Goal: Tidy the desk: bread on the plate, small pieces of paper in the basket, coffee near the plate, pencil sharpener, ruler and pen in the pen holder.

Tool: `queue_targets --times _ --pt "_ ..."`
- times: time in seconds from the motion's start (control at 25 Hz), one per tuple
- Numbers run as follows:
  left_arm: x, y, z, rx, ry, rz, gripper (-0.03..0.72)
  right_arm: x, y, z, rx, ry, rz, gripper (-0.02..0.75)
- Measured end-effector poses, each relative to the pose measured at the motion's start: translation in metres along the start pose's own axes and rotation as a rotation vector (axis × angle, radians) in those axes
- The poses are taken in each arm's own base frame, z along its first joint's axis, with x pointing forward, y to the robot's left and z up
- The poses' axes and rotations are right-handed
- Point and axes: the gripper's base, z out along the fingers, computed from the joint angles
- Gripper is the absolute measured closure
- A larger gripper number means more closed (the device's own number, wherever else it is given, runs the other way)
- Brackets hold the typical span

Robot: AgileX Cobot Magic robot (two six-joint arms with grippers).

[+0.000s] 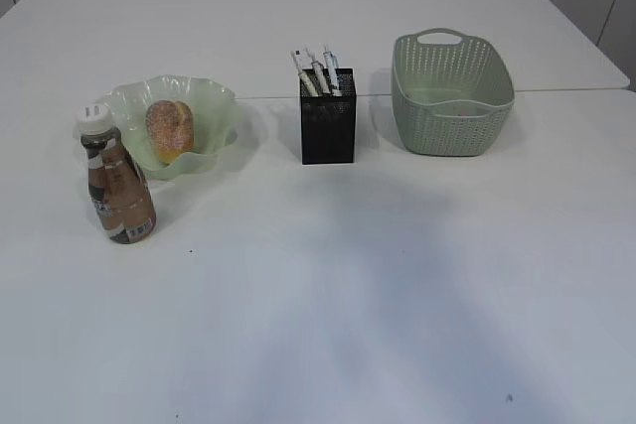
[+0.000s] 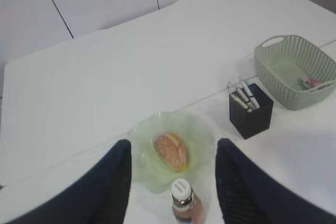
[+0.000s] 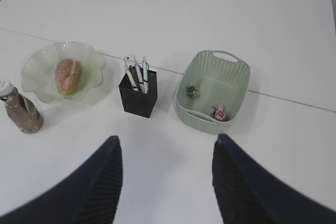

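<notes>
white tabletop [image 1: 417, 275] in the exterior view carries a black pen holder [image 1: 328, 116] with pens, a bread-bearing green plate [image 1: 214, 106] and coffee bottle [image 1: 117, 178] to its left, a basket [image 1: 452, 96] to its right. left wrist view: the left gripper [image 2: 173, 182] hangs spread above the plate and bottle. right wrist view: the right gripper [image 3: 165, 182] hangs spread in front of the holder, paper scraps [image 3: 219, 112] lying inside the basket.

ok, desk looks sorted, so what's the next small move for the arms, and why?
Probably none beyond holding both arms back, open. The bread sits on the plate, the coffee bottle stands beside it, pens poke out of the pen holder, and paper scraps lie in the basket. The sharpener isn't visible; it may be inside the holder.
</notes>
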Motion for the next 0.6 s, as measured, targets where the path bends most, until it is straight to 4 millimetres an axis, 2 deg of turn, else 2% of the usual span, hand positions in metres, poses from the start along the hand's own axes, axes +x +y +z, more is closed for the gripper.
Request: queue_targets --times 0.28,0.32,0.48,0.6 --pt "0.021 0.010 -0.062 -0.017 0.085 -0.025 0.323 0.011 0.004 -0.043 -0.070 -0.094 0.023 0.299" --pt "0.025 0.012 -0.072 -0.019 0.094 -0.029 0.323 0.012 0.004 -0.044 -0.070 -0.095 0.016 0.299" --pt "0.035 0.016 -0.112 -0.007 0.024 -0.053 0.324 0.033 0.004 -0.056 -0.071 -0.089 0.017 0.299" --pt "0.046 0.017 -0.152 0.045 -0.070 -0.085 0.335 0.068 0.004 -0.054 -0.072 -0.028 0.016 0.299"
